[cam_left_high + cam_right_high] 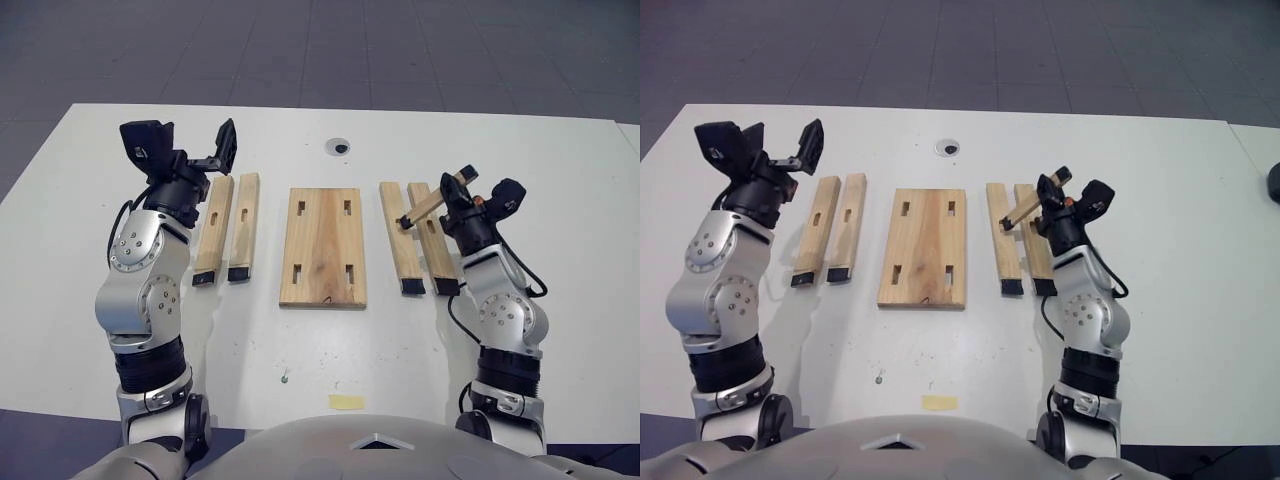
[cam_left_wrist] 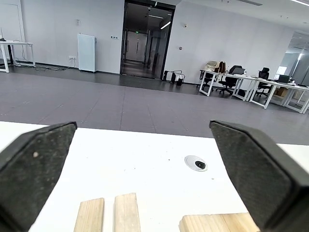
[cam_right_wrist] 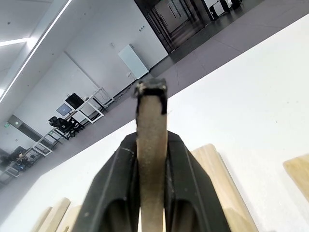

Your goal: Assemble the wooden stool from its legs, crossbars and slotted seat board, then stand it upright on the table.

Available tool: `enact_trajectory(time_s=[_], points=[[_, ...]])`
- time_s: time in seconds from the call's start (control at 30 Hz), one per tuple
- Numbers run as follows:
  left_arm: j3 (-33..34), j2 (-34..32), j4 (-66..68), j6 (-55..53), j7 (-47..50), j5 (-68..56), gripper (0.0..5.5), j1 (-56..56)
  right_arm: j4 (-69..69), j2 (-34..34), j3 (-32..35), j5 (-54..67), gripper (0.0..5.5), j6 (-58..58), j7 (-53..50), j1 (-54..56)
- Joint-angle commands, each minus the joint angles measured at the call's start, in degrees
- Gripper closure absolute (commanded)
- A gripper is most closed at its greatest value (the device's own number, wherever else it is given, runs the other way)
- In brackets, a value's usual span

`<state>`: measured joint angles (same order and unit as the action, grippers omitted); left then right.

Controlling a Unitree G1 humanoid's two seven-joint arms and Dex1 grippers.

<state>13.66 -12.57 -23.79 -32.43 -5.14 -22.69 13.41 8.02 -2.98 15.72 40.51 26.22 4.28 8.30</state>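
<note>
Four legs (image 1: pixel 213 230) flank the seat board (image 1: pixel 322 247) on the table (image 1: pixel 560 170).
My right gripper (image 1: pixel 456 193) is clamped on a crossbar (image 1: pixel 425 208) above the right pair; my left gripper (image 1: pixel 187 143) hovers, fingers wide apart.

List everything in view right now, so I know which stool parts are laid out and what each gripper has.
table: 1, white, under everything
seat board: 1, light wood with four slots, flat at the table's centre
legs: 4, light wood with black near ends, flat; two left of the board, two right
crossbar: 1, light wood, tilted above the right pair of legs
cable port: 1, round, beyond the board
note: 1, yellow, by the near edge
speck: 1, greenish, near the note
left gripper: 1, black, open, above the left legs' far ends
right gripper: 1, black, shut on the crossbar
</note>
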Motion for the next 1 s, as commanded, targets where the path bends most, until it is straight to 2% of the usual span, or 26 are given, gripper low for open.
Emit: enact_trajectory(time_s=[0.03, 0.27, 0.6, 1.0], points=[[-0.83, -0.97, 0.82, -0.64, -0.19, 1.02, 0.1, -0.25, 0.47, 0.0, -1.1, -1.74, 5.09, -0.04, 0.33, -1.47], [-1.98, -0.57, 0.95, -0.63, -0.67, 1.05, 0.1, -0.12, -1.26, 2.17, -0.71, -2.09, 5.09, -2.08, -0.26, 0.59], [-2.85, -0.38, 1.57, 0.3, -0.72, 1.7, 0.1, -0.27, -5.89, 1.23, -1.62, -7.99, 5.09, -5.61, 0.45, 2.18], [-2.67, -1.8, 0.31, 0.12, -0.85, 2.78, 0.1, 0.65, -7.03, -2.3, -8.9, -21.24, 5.09, -10.09, 1.66, -0.67]])
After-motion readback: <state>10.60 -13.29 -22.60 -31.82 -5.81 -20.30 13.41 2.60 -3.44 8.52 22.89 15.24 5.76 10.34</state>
